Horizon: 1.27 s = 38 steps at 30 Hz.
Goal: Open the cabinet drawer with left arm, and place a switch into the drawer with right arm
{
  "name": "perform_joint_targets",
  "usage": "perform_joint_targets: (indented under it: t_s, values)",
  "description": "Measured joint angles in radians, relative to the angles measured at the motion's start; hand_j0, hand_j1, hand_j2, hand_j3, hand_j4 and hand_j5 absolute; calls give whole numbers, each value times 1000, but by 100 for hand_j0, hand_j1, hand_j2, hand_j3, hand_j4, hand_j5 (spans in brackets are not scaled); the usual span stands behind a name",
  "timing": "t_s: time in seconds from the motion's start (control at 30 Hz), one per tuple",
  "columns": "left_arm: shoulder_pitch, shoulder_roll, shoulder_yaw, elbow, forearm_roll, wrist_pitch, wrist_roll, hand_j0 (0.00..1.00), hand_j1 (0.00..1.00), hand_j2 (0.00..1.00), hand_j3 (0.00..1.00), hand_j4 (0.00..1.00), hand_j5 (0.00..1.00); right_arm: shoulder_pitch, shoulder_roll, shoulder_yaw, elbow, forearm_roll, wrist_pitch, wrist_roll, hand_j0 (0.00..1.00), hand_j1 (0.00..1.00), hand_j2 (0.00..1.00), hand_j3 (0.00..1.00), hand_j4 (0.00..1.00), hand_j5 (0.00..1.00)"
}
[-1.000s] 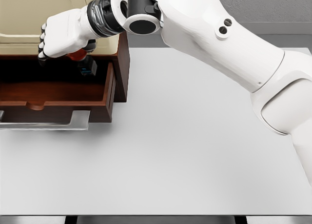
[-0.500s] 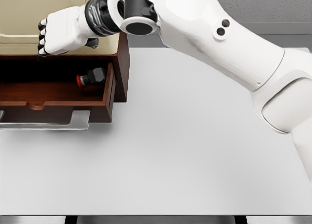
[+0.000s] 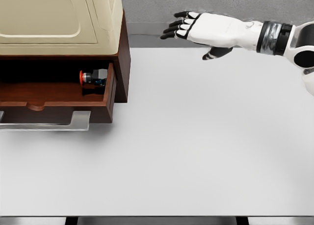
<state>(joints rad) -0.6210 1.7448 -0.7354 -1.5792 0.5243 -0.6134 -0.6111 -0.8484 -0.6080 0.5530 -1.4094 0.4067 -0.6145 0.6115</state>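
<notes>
A big white table (image 3: pixel 196 151) fills the scene, with a brown cabinet (image 3: pixel 123 63) at the far left and its drawer (image 3: pixel 59 95) pulled open. The switch (image 3: pixel 93 77) lies inside the drawer at its right end, so the placing step looks done. The right hand (image 3: pixel 208 31) hangs over the far side of the table, well apart from the drawer, fingers spread wide and holding nothing; next it likely just needs to go rest.

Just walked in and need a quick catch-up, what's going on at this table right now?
The cabinet drawer is pulled open, and the switch lies inside at its right end. The right hand hovers over the back of the table, fingers spread, holding nothing. The left arm is out of sight.
</notes>
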Motion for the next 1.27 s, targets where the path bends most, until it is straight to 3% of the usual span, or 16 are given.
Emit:
perform_joint_targets:
  t_s: [0.07,0.17,0.3,0.53,0.7,1.03,1.27]
  values:
    - [1,0,13,-67,-2,0,0,100,100,100,100,100,100,81,-59,-25,25,3,-1,0,100,100,100,100,100,100]
    - [1,0,33,-134,-3,0,0,100,100,100,100,100,100,89,-120,-48,56,2,0,0,100,100,100,100,100,100]
    - [1,0,58,-171,-3,0,0,100,100,100,100,100,100,97,-153,-69,103,1,1,0,100,100,100,100,100,100]
    - [-13,-32,88,-182,-4,0,0,100,100,100,100,100,100,107,-153,-67,138,3,1,0,100,100,100,100,100,100]
    - [-65,-178,93,-183,-54,0,0,100,100,100,100,100,100,107,-152,-67,147,3,1,0,100,100,100,100,100,100]
    - [-80,-364,93,-184,-130,0,0,100,100,100,100,100,100,117,-154,-70,152,2,1,0,100,100,100,100,100,100]
    - [-86,-418,93,-183,-144,-1,0,100,100,100,100,100,100,114,-153,-69,151,2,1,0,100,100,100,100,100,100]
